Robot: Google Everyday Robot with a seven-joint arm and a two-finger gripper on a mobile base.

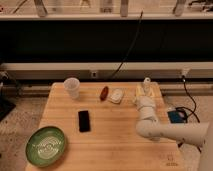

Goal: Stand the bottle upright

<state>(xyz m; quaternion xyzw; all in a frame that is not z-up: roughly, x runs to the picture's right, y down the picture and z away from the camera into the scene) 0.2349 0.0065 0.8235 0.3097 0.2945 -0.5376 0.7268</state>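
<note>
Pincer [142, 95] at the far right part of the surface [115, 140], at the end of a white arm [165, 131] reaching in from the right edge. Cannot tell how wide. Hard to separate from the pale shapes around it.

Bottle [146, 85] just beyond the pincer, toward the far edge, touching or nearly touching it. Narrow white cap up, so apparently upright, though the lower body hidden behind the arm. Whether gripped or merely beside: cannot tell.

Flat white rounded-square object [117, 95] near the pincer's left, lying flat. Small red item [104, 93] just left of that, touching or almost touching it.

White cup [72, 87] well to the pincer's left, upright, open top, near the far left corner.

Black phone [84, 120] left of the pincer and nearer the camera, lying flat around mid-surface, apart from everything else.

Green plate [46, 145] farthest from the pincer, at the near left corner, slightly over the edge.

Blue object [176, 116] off the surface, right of the pincer, behind the arm. Black cable [126, 47] beyond, running up the dark wall.
</note>
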